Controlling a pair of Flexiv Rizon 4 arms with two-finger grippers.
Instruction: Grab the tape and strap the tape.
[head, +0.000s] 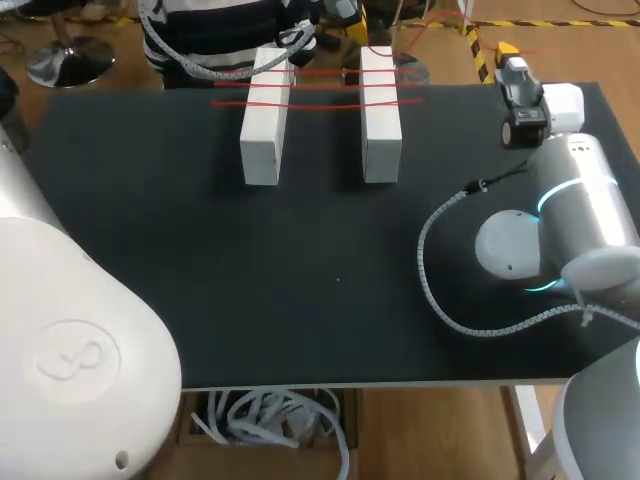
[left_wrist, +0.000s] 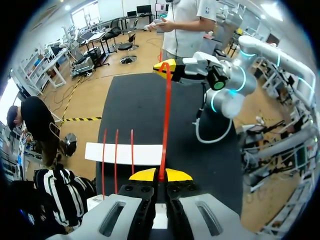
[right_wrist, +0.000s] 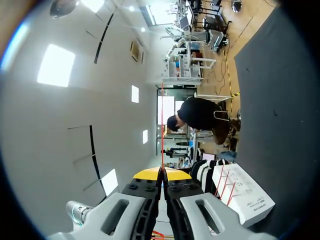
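Note:
Two white blocks stand side by side at the far middle of the black table. Three red tape strands run across both blocks. In the left wrist view my left gripper is shut on one end of another red tape strand. That strand stretches above a white block to my right gripper. The right gripper is shut on the tape, with a strapped block beside it. From the head camera the right gripper hangs over the far right corner.
My right arm's body and its looped grey cable cover the table's right side. The left arm's white housing fills the near left corner. Bare black tabletop lies in front of the blocks.

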